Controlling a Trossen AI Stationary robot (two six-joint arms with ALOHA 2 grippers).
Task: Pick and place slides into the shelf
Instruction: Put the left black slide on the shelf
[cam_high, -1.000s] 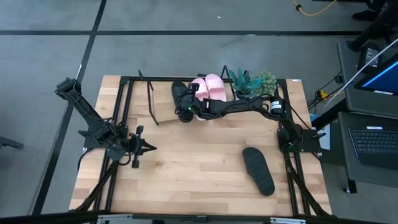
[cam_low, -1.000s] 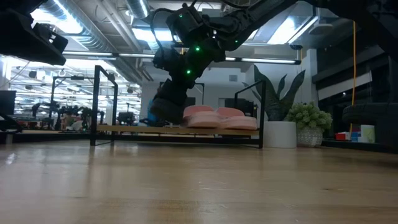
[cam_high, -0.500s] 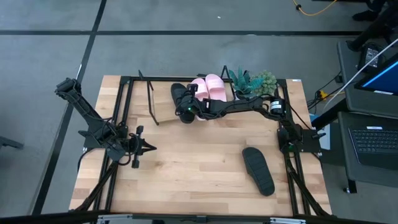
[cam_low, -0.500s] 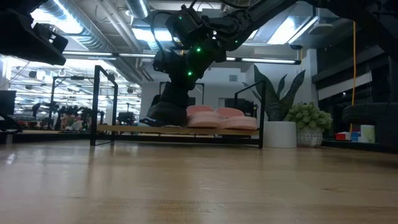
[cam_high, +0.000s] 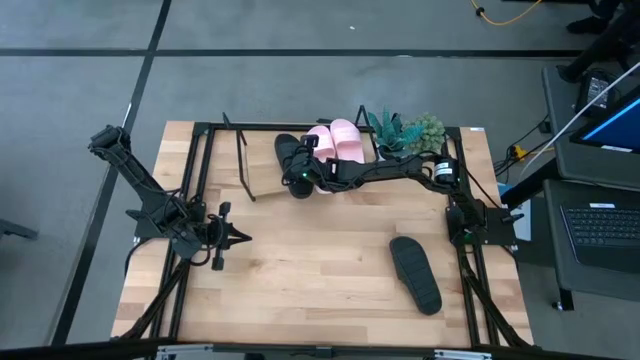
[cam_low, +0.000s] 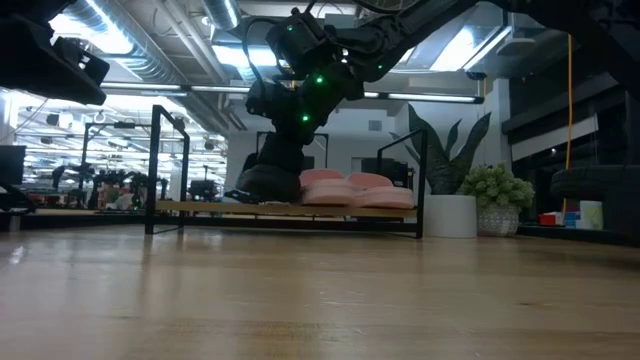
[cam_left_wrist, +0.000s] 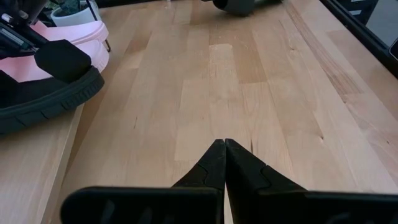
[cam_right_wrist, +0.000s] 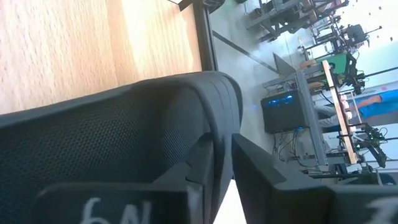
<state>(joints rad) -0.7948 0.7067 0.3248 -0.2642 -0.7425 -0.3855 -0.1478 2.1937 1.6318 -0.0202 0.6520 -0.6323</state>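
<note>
The right gripper (cam_high: 303, 170) reaches over the shelf (cam_high: 262, 190) at the far side of the counter (cam_high: 300, 270), its fingers (cam_right_wrist: 261, 180) nearly together around the strap of a black slide (cam_high: 292, 160) that sits on the shelf board. Just beside it, on the side toward the potted plants (cam_high: 405, 132), the two pink slides (cam_high: 336, 141) lie together on the shelf. Well apart from this gripper, nearer the right arm's base, the second black slide (cam_high: 415, 273) lies flat on the counter. The left gripper (cam_high: 240, 238) hangs low over the counter's left part, fully closed and holding nothing.
</note>
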